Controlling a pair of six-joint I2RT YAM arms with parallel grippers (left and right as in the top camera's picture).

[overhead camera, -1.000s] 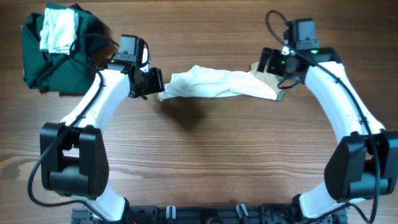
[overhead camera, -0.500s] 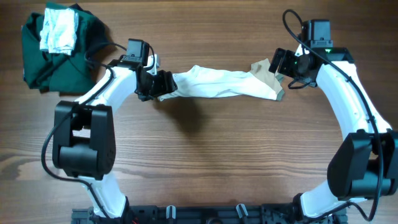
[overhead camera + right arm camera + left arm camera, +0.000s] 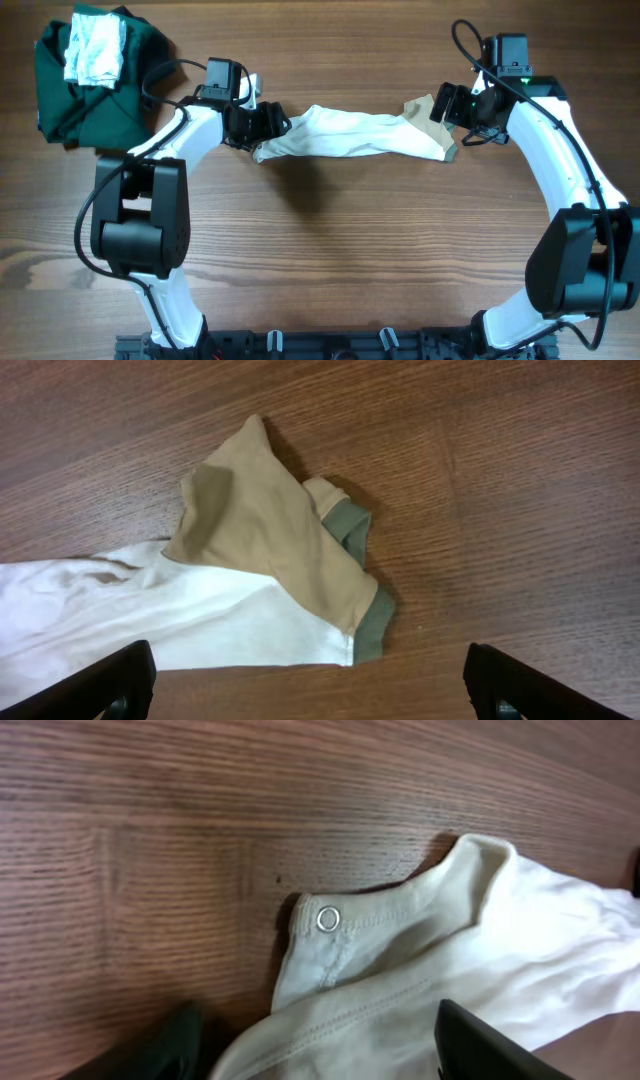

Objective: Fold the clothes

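Jaws wide, left gripper [image 3: 271,125] and right gripper [image 3: 449,106] hung poised over the clothes' [image 3: 350,135] ends — next, seemingly, lowering and pinching both corners.

The cream clothes [image 3: 350,135], tan-sleeved with green trim, lie stretched and rumpled.

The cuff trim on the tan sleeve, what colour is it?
Olive green; the trim shows best in the right wrist view.

Cream-white garment [image 3: 345,135], tan sleeve [image 3: 265,530], olive-green cuff [image 3: 368,622]. Brown wood-grain table [image 3: 320,260]. Dark green cloth [image 3: 100,105] at 10 o'clock, whitish rag [image 3: 95,50] atop.
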